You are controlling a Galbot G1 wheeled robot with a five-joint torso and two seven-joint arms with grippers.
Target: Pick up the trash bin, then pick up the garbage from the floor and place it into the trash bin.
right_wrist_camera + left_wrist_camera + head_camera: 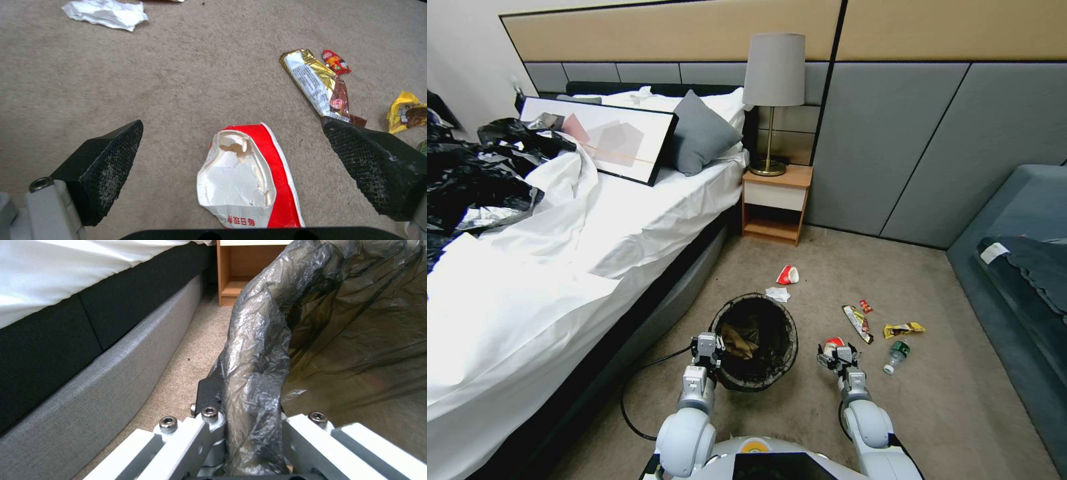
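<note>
The trash bin (792, 341), round with a black bag liner, stands on the carpet beside the bed with a brownish scrap inside. My left gripper (708, 347) is shut on its liner-covered rim (256, 373). My right gripper (836, 357) is open and low over a crushed red-and-white paper cup (249, 176), which lies between the fingers (111, 156). More garbage lies around: a second red cup (788, 274), white tissue (778, 294), a long gold wrapper (858, 323), a small red wrapper (865, 306), a yellow wrapper (904, 329) and a small bottle (896, 355).
The bed (560, 267) with its grey base runs along the left, close to the bin. A wooden nightstand (775, 203) with a lamp stands at the far wall. A blue sofa (1020, 267) borders the right. A black cable (634, 393) loops on the carpet.
</note>
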